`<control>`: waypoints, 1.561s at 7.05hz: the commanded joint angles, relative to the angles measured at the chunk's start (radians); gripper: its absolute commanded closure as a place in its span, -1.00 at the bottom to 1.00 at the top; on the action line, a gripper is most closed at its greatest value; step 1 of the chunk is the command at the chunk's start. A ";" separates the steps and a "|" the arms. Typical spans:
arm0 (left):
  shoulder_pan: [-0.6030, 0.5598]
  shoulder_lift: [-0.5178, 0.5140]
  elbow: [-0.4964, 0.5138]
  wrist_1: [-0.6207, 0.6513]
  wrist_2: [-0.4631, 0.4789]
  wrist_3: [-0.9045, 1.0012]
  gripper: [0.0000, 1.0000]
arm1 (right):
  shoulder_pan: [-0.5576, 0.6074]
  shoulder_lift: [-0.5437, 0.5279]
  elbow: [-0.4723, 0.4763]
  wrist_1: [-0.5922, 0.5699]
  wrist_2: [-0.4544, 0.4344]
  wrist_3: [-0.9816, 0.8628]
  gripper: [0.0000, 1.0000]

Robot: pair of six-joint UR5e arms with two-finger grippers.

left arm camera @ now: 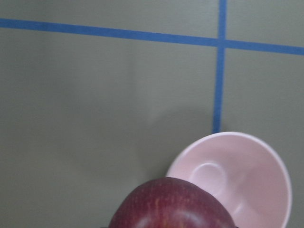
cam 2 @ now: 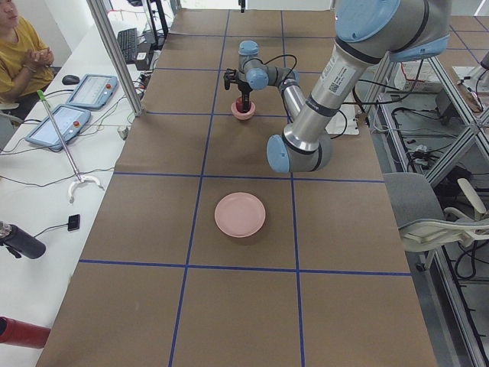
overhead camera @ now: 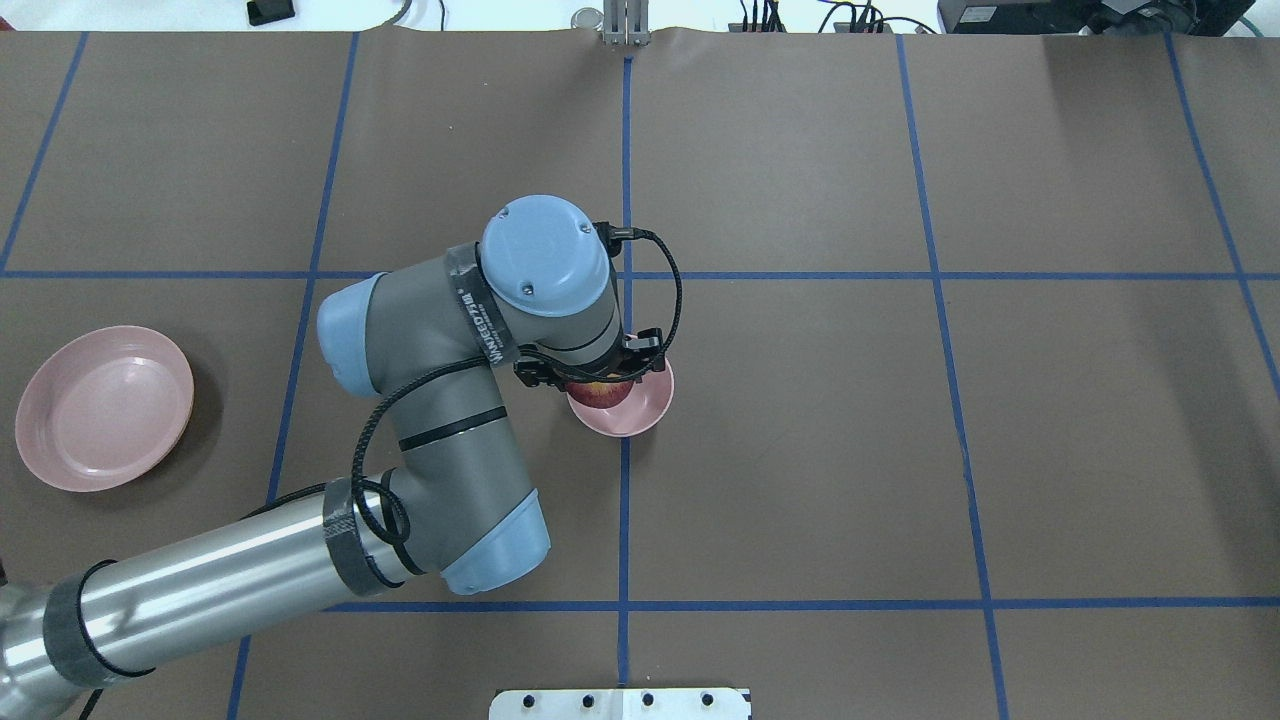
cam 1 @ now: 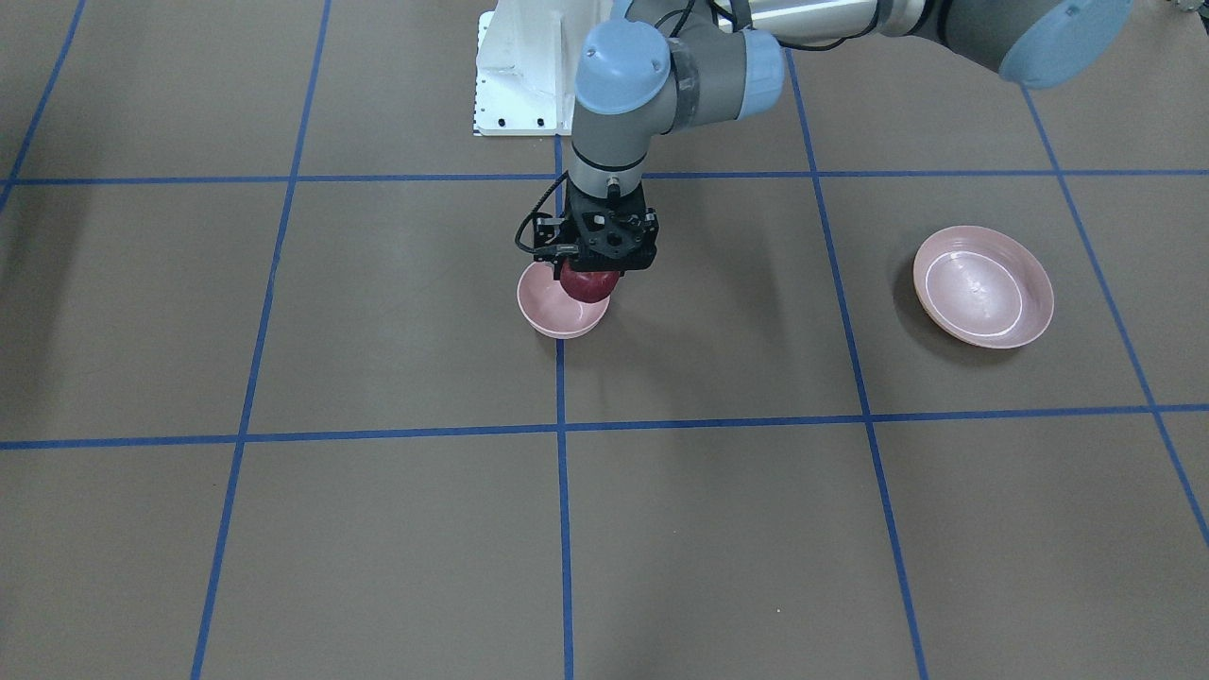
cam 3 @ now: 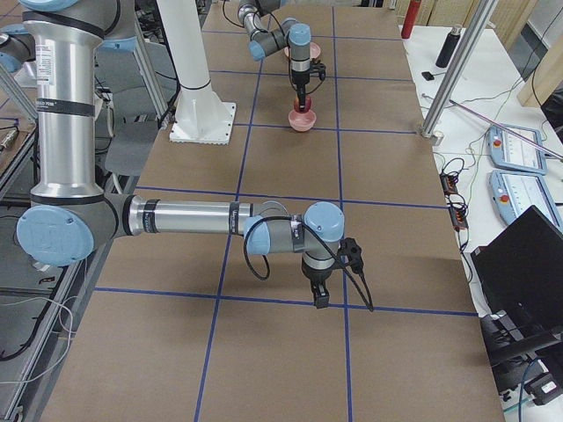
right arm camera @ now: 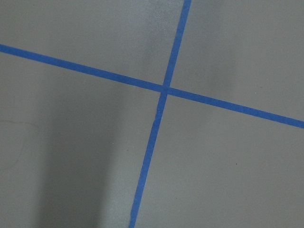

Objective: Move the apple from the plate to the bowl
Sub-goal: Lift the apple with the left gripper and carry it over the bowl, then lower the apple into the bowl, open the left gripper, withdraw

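- The left tool (cam 1: 593,266) is closed around the apple (cam 1: 586,286) from above, jaws at its sides; a top-down hold lets the fruit drop straight when the jaws part
- The apple hangs over the bowl (cam 1: 553,319), low and close to it, off the plate; in the left wrist view it sits nearer one side of the bowl than the centre, so I judge a small shift is needed before letting go
- The bowl is empty and stands upright on the counter (cam 1: 378,331), on one of the blue tape lines (cam 1: 563,397)
- The plate (cam 1: 982,286) lies bare, well apart on the robot's left; nothing stands between tool and bowl
- The right tool (cam 3: 320,297) hangs low over the counter far away; whether it is open, I cannot tell
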 commanded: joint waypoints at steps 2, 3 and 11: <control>0.045 -0.031 0.063 -0.034 0.034 -0.011 0.12 | -0.002 0.000 -0.003 0.000 0.000 0.000 -1.00; 0.045 -0.028 0.063 -0.040 0.036 -0.008 -0.20 | -0.002 0.000 -0.006 0.000 0.005 0.000 -1.00; -0.013 0.163 -0.218 0.047 -0.004 0.152 -0.95 | 0.000 0.003 -0.004 0.000 0.006 0.000 -1.00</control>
